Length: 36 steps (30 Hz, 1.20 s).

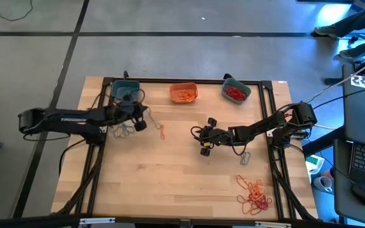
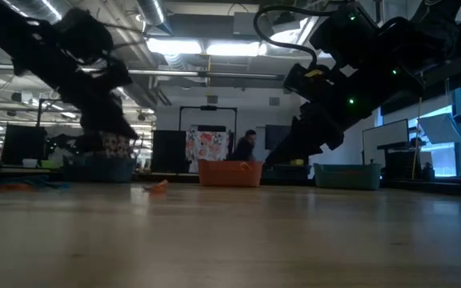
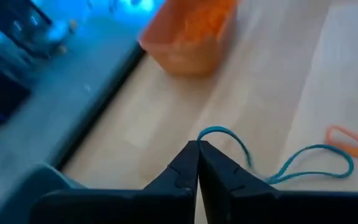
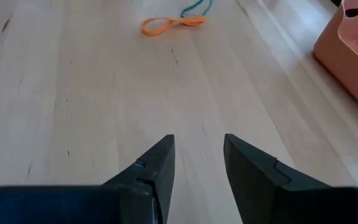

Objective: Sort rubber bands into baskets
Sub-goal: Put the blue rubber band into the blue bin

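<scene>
Left gripper (image 1: 139,122) sits near the tabletop's (image 1: 170,183) far-left area, just in front of the left teal basket (image 1: 125,90); its jaws are pinched together on a teal rubber band (image 3: 238,144), the loop sticking out past the fingertips and trailing across the wood. A loose orange band (image 1: 162,132) lies just beside that gripper toward the middle; in the left wrist view it shows next to the teal loop's far end. A few more teal bands (image 1: 120,131) lie right under the left gripper. Orange basket (image 1: 183,94) at the middle of the far edge holds orange bands. Right gripper (image 1: 206,135) hangs over the tabletop's centre, fingers partly apart with nothing between them, bare wood below. Right teal basket (image 1: 236,91) near the far-right corner holds red bands. A grey-teal band (image 1: 244,157) lies just in front of the right arm toward the near side. Pile of orange and red bands (image 1: 255,195) sits at the near-right corner, well apart from both grippers.
</scene>
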Tool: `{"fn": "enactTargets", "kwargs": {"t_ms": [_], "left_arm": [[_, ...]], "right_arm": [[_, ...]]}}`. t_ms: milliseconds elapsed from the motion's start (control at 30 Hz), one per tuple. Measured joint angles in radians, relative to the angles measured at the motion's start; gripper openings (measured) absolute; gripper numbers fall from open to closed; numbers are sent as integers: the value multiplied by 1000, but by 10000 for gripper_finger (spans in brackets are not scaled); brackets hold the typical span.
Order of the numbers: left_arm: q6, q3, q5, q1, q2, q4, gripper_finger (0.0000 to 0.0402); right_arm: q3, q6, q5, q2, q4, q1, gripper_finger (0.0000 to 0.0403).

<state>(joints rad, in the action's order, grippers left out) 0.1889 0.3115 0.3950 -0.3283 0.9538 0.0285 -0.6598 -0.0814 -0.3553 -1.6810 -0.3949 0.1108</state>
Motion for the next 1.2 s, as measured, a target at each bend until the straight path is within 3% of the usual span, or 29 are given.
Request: {"fn": "enactTargets", "kwargs": {"t_ms": [167,400,600,767,1200], "left_arm": [[95,1,17,-5,-106,68,7],[179,2,209,-72,-192,199,3],[264,2,306,-181,-204,299,5],[280,2,310,-281,-203,294,3],[139,-9,282,-448,-152,210,21]], "right_arm": [[0,0,-1,0,-21,0,140],[0,0,-2,0,-23,0,140],[0,0,-2,0,-23,0,140],[0,0,-2,0,-23,0,140],[0,0,-3,0,-22,0,140]]}}
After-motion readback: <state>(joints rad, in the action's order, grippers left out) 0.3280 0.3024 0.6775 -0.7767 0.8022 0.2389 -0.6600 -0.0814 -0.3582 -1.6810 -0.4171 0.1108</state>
